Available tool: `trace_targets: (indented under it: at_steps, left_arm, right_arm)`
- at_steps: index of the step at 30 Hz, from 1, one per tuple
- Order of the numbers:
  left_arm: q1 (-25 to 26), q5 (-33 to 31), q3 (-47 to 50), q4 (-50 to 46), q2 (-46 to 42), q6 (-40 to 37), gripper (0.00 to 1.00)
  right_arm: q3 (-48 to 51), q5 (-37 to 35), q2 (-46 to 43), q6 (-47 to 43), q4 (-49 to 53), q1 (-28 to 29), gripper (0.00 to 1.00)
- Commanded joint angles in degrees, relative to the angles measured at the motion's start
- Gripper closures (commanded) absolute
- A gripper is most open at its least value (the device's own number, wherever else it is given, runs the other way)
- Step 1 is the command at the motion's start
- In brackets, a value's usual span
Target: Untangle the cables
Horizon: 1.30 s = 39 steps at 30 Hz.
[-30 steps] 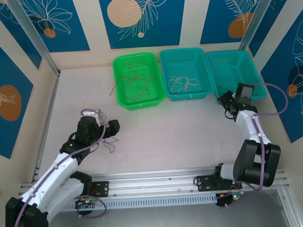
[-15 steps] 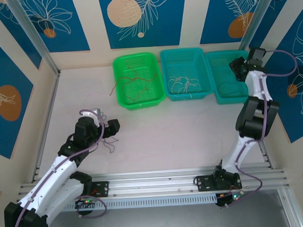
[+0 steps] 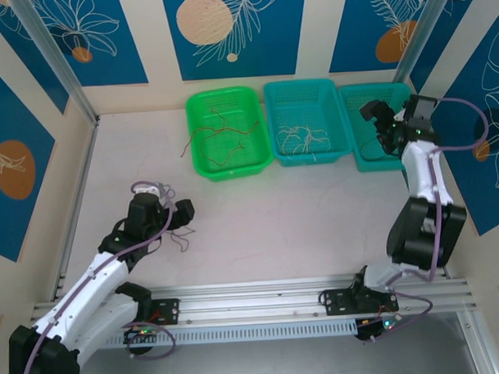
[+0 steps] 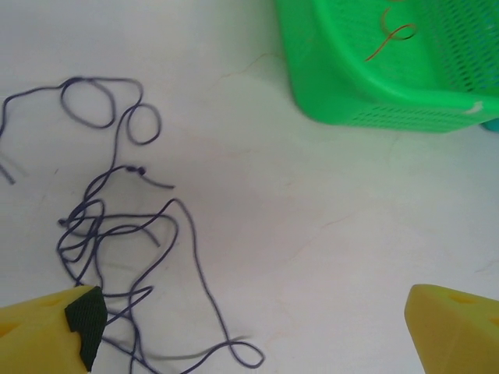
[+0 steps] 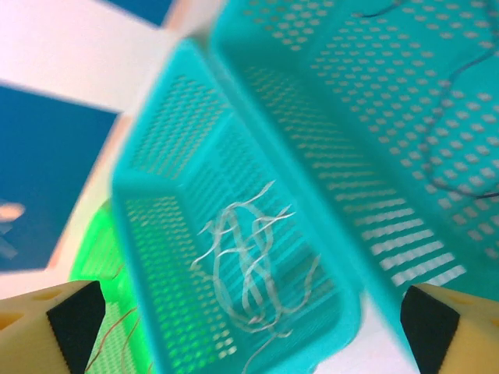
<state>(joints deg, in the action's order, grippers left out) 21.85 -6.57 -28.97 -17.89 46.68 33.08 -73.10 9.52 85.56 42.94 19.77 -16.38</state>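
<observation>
Toward eight o'clock on the pale table point(image 3: 299, 210), we see the left gripper point(image 3: 175, 204) low over the surface, its yellow fingers point(image 4: 39, 327) spread wide with nothing between them. Just beside it, at its five o'clock, a loose tangle of thin dark purple-black cables point(image 4: 86, 230) lies on the bare table, looped and crossing over itself. In the left wrist view one strand runs up to the black pad of the nine o'clock finger; we cannot tell whether it touches.

Along the twelve o'clock edge we count three perforated plastic baskets standing side by side in a row. The bright green basket point(image 3: 221, 91), at eleven o'clock, holds curly red-orange cables point(image 3: 223, 139), and one strand reaches out past its nine o'clock wall. The middle teal basket point(image 3: 305, 83) holds a small bunch of whitish cables point(image 3: 303, 137). The right teal basket point(image 3: 369, 88), at one o'clock, holds a few more dark cables point(image 5: 426, 140).

Above that last basket hangs the right gripper point(image 3: 380, 127), its fingers wide apart and pinching nothing.
</observation>
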Motion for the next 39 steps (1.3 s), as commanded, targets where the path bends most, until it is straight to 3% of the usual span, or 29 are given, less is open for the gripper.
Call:
trace_targets:
  at_steps: [1,8,14,17,20,22,27,31,33,34,37,39]
  left_arm:
    - [-0.9,-5.57,-2.15,-3.29,2.27,2.51,0.03]
    - [-2.57,-9.22,-3.48,-1.24,11.56,2.83,0.0]
    - [-5.36,-4.17,-1.76,5.39,18.58,4.01,0.03]
    - [-5.58,6.02,-0.42,12.04,20.34,0.78,0.24]
    - [-5.47,15.52,0.28,16.71,23.01,0.07,0.59]
    - [-5.42,20.43,-0.15,17.24,25.16,0.7,0.76]
    - [-2.68,29.7,3.14,26.15,27.73,10.14,0.92]
    - [4.68,28.28,3.2,27.32,27.5,16.83,0.91]
    - [6.74,26.38,2.57,26.24,26.72,19.04,0.85]
    - [6.85,25.64,2.49,25.71,26.04,19.66,0.79]
    - [6.76,19.69,1.8,21.97,21.75,17.42,0.44]
    - [6.69,15.39,0.72,18.08,18.01,13.43,0.32]
  right_arm:
    - [7.35,7.78,-9.21,-3.96,-2.86,6.29,0.02]
    - [17.18,5.53,-22.21,-12.1,2.03,32.28,0.03]
    - [17.55,3.16,-16.12,-15.79,1.77,51.6,0.03]
    - [14.73,2.8,-9.25,-16.15,1.51,56.94,0.04]
    - [13.17,2.68,-3.87,-14.43,-1.19,60.14,0.05]
    - [13.2,3.79,-1.55,-13.12,-4.25,61.12,0.06]
    - [14.24,0.48,2.35,-12.27,-8.15,62.97,0.06]
    - [17.48,-1.42,3.39,-10.74,-12.0,63.24,0.06]
    - [19.03,-2.05,3.39,-10.22,-13.78,63.31,0.06]
    - [19.7,-2.62,3.39,-9.78,-14.44,63.32,0.06]
    - [21.26,-3.11,3.52,-8.75,-15.87,63.44,0.06]
    - [21.89,-3.69,3.61,-8.42,-16.3,64.1,0.06]
